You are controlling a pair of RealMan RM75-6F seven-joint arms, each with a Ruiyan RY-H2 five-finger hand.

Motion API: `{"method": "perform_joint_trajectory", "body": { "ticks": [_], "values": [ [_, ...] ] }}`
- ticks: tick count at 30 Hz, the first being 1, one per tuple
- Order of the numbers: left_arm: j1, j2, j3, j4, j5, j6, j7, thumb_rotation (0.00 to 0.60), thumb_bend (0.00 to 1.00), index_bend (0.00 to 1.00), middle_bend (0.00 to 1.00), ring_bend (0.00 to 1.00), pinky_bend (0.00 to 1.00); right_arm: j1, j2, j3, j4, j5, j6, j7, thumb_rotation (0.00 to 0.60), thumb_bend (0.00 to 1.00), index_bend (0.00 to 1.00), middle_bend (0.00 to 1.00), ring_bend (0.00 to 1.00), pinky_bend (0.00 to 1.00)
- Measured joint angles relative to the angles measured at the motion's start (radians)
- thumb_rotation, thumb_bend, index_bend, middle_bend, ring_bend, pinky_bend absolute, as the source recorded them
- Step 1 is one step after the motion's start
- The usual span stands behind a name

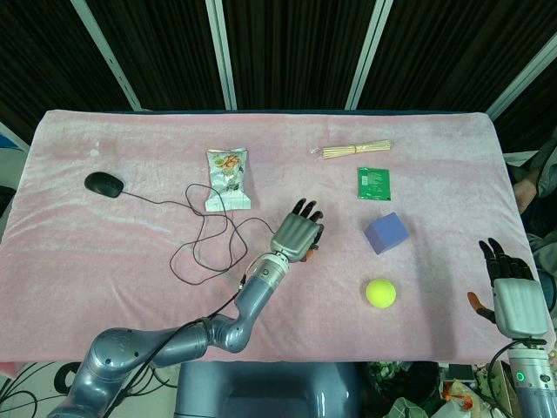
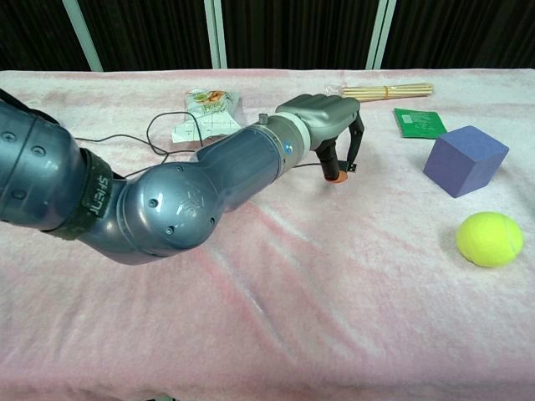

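A black mouse (image 1: pixel 104 183) lies far left on the pink-covered desk (image 1: pixel 87 261), its cable (image 1: pixel 204 239) looping rightward past a snack packet (image 1: pixel 228 178). At the middle, the left hand (image 1: pixel 298 233) hangs above the cloth, palm down, thumb and a fingertip pinching the cable's plug end (image 2: pixel 344 170). Farther right lie a stick bundle (image 1: pixel 355 150) at the far edge, a green sachet (image 1: pixel 374 183), a purple cube (image 1: pixel 386 232) and, nearer, a yellow ball (image 1: pixel 380 293). At the near right edge the right hand (image 1: pixel 513 292) waits, fingers straight and apart, holding nothing.
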Motion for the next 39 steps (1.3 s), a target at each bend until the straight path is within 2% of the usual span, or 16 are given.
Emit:
{"method": "perform_joint_trajectory", "body": {
  "ticks": [9, 18, 24, 33, 39],
  "values": [
    [0.066, 0.167, 0.03, -0.205, -0.016, 0.041, 0.071, 0.6, 0.33, 0.56, 0.21, 0.0, 0.0, 0.002, -0.006, 0.0, 0.003, 0.003, -0.008, -0.013, 0.6, 0.16, 0.0, 0.06, 0.22, 0.21],
    [0.177, 0.432, 0.081, -0.452, 0.005, 0.042, 0.035, 0.6, 0.33, 0.55, 0.21, 0.0, 0.0, -0.001, -0.008, 0.004, 0.0, 0.005, -0.001, -0.028, 0.6, 0.16, 0.0, 0.06, 0.22, 0.21],
    [0.259, 0.598, 0.127, -0.563, 0.093, 0.008, -0.107, 0.6, 0.34, 0.55, 0.21, 0.0, 0.0, 0.0, -0.011, 0.005, -0.002, 0.009, -0.005, -0.041, 0.6, 0.16, 0.0, 0.06, 0.22, 0.21],
    [0.344, 0.739, 0.163, -0.69, 0.289, -0.035, -0.374, 0.6, 0.37, 0.55, 0.21, 0.0, 0.0, 0.0, -0.016, 0.008, -0.001, 0.013, -0.005, -0.054, 0.6, 0.16, 0.0, 0.06, 0.22, 0.21],
    [0.391, 0.857, 0.205, -0.801, 0.465, -0.053, -0.518, 0.6, 0.37, 0.56, 0.21, 0.0, 0.0, -0.001, -0.015, 0.011, -0.002, 0.016, -0.001, -0.057, 0.6, 0.16, 0.0, 0.06, 0.22, 0.21]
  ]
}}
